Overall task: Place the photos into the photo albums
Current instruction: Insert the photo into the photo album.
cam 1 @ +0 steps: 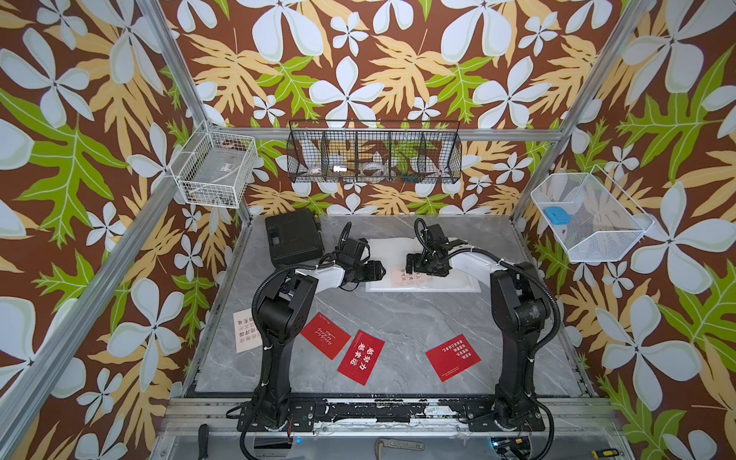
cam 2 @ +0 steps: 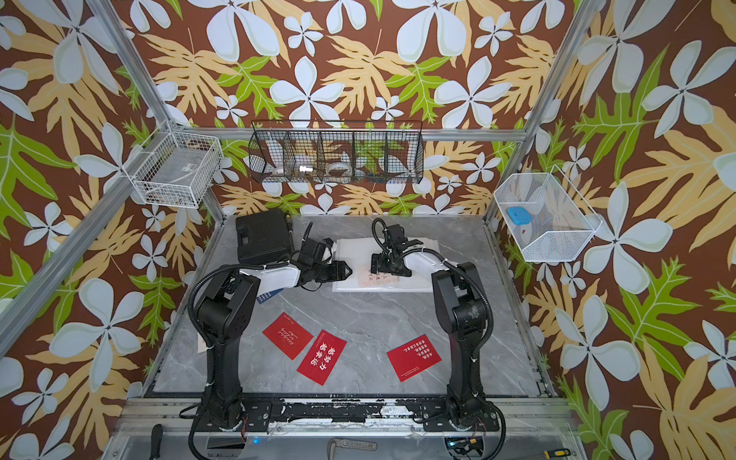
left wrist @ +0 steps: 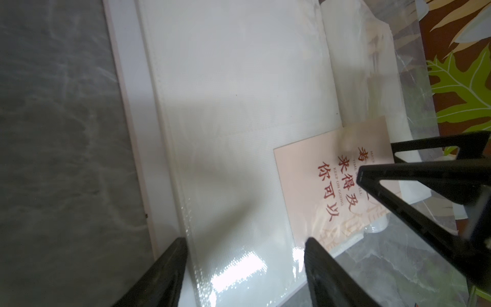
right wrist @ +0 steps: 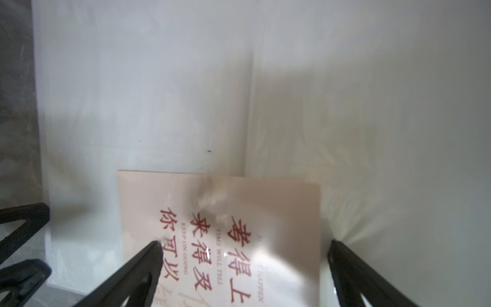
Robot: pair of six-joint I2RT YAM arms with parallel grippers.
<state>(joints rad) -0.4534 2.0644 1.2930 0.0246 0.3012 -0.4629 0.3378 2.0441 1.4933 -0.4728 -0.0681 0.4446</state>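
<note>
1. Both top views: the photo album [cam 1: 458,280] lies open at the worktop's [cam 1: 398,318] 12 o'clock, cream card [cam 1: 401,275] on it; red cards [cam 1: 361,357] near 6 o'clock.
2. Left wrist: your left pincer [left wrist: 244,240] stands open, empty.
3. Right wrist: your right pincer [right wrist: 244,243] gapes wide, one fingertip [right wrist: 154,252] on that card.

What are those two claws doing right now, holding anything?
Left gripper: open, empty, above the large white photo album.
Right gripper: open, over the thin cream card printed with red characters.

The left arm [cam 1: 278,314] and right arm [cam 1: 517,310] are black with white forearm shells — black corrugated conduit [cam 1: 263,283] zip-tied alongside — and the left end effector [left wrist: 244,240] and right end effector [right wrist: 245,242] have black triangular-framed fingers [right wrist: 138,273].
</note>
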